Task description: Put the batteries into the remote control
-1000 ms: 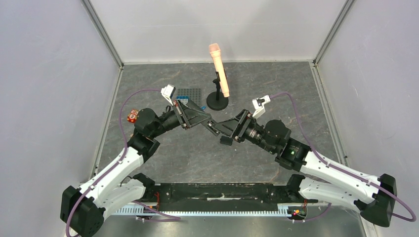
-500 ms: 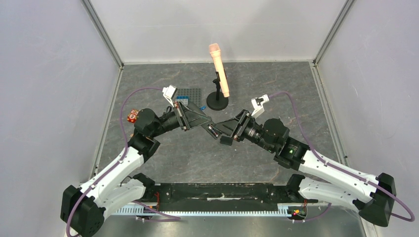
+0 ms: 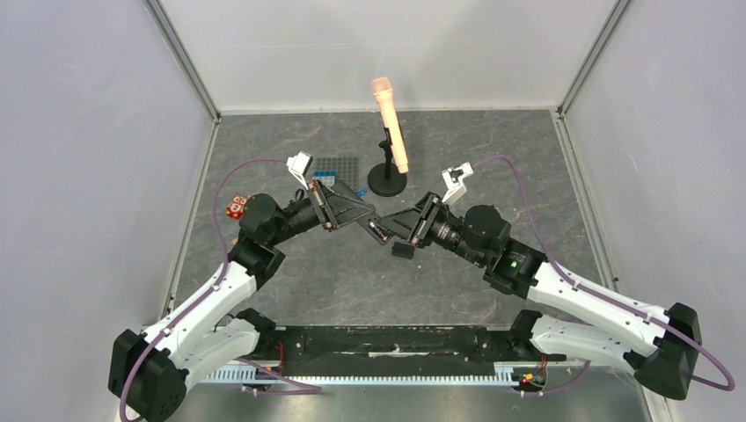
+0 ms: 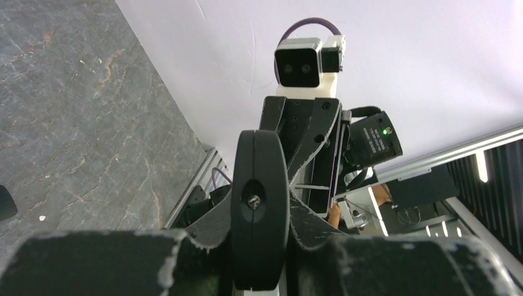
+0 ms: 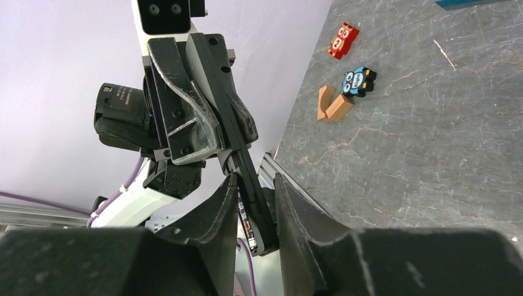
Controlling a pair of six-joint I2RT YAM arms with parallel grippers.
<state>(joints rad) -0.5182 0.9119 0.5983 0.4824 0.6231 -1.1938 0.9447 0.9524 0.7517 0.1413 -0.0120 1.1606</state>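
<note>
My left gripper tight on the remote control mid-air, right gripper narrowly apart astride its end, grip unclear.

On my screen, both arms are bent at the elbow and reach inward, with wrists near level and grippers meeting tip to tip. My left gripper is clamped on the remote control. My right gripper has its fingers either side of that bar's free end; I cannot tell whether they are pressing.
</note>
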